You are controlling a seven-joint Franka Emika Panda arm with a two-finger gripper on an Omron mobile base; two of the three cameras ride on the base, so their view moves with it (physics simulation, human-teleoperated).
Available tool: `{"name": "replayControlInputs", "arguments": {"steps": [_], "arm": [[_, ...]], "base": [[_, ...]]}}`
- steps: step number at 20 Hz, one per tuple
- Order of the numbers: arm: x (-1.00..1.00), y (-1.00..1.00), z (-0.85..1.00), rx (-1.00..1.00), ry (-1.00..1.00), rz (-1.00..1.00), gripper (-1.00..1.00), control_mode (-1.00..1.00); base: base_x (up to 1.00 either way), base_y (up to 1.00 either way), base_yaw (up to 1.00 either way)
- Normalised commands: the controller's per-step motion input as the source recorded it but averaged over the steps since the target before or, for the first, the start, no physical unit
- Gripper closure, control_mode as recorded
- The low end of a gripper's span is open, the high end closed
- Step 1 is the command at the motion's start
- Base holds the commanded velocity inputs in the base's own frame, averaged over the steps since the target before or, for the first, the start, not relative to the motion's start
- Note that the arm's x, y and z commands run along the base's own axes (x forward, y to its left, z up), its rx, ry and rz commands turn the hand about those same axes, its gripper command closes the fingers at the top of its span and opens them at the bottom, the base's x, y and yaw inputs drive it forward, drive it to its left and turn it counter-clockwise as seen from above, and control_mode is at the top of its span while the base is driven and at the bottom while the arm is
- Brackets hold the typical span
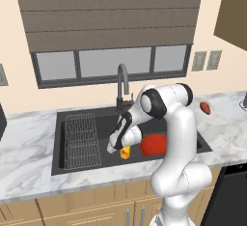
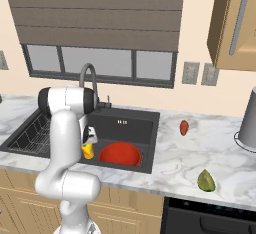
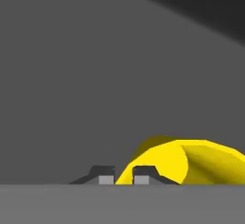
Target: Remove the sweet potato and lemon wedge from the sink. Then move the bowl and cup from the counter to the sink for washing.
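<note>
The small yellow tumbler with an orange band, the cup (image 1: 125, 152), sits low inside the large dark-grey rectangular sink (image 1: 77, 111), near the basin's front wall and about midway along it. In the right base view the cup (image 2: 88, 151) shows just beside the robot's white arm, partly covered by it. In the hand view the cup's yellow rim and wall (image 3: 191, 161) lie close against the finger tips, off to their right side.

The two-finger gripper (image 1: 114, 148) hangs down into the sink just beside the cup. Its two dark finger tips (image 3: 106, 174) stand apart with a clear gap between them, so the claw is partly open, and the cup's wall passes close at the right tip; whether the wall is actually pinched between them cannot be told.

Just beside the cup, toward the right end of the sink, rests the wide, shallow, glossy red bowl (image 2: 119, 154), on the basin floor near the front wall. Toward the left end of the sink lies the wire rack (image 1: 82, 139), well apart from the cup. The dark arched faucet (image 1: 122, 86) rises from the back edge of the sink, behind the arm.

On the white marble counter (image 2: 220, 143) to the right of the sink, the small orange-red oval sweet potato (image 2: 184, 127) lies near the back, and the yellow-green lemon wedge (image 2: 206, 180) lies nearer the counter's front edge, farther from the sink.
</note>
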Motion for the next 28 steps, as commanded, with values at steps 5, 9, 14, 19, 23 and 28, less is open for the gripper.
{"name": "replayControlInputs", "arguments": {"steps": [5,9,14,19,23,28], "arm": [[0.0,0.0,-0.16,0.0,0.05,0.0,-1.0,-1.0],[-0.02,0.0,-0.16,0.0,0.05,0.0,-1.0,-1.0],[-0.02,0.0,-0.08,0.0,0.02,0.0,-1.0,-1.0],[-0.09,0.0,-0.03,0.0,0.0,0.0,-1.0,-1.0],[-0.17,0.0,-0.02,0.0,0.0,0.0,-1.0,-1.0],[-0.22,0.0,-0.01,0.0,0.0,0.0,-1.0,-1.0]], "base": [[0.0,0.0,0.0],[0.0,0.0,0.0],[0.0,0.0,0.0],[0.0,0.0,0.0],[0.0,0.0,0.0],[0.0,0.0,0.0]]}}
